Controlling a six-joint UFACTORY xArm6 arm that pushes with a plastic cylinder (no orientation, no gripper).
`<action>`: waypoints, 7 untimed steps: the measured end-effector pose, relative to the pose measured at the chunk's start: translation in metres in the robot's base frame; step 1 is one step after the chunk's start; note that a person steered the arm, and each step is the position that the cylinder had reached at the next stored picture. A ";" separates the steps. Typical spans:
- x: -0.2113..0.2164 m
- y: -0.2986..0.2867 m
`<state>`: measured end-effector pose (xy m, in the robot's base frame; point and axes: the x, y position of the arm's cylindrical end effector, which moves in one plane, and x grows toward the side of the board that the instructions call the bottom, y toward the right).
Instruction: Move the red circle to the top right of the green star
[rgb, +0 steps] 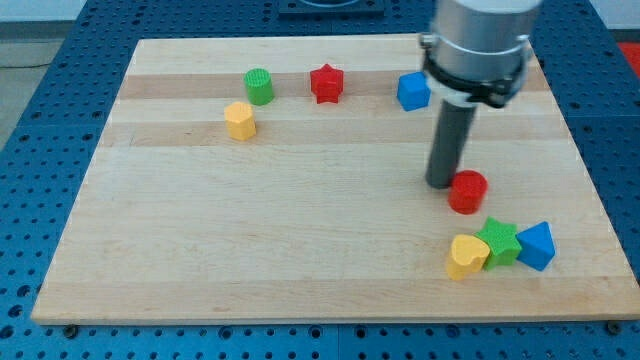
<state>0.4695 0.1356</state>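
The red circle (468, 191) lies on the wooden board (300, 230) at the view's right, above and a little left of the green star (499, 241). My tip (441, 184) stands just left of the red circle, touching or nearly touching its left side. The green star sits near the view's bottom right, between a yellow heart (466, 255) on its left and a blue triangle (536, 245) on its right, all three touching.
Near the view's top lie a green circle (259, 86), a yellow hexagon (240, 120), a red star (326, 83) and a blue block (413, 91). The board's right edge is close to the blue triangle.
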 end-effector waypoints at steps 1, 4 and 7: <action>-0.001 0.016; 0.015 0.054; -0.013 0.063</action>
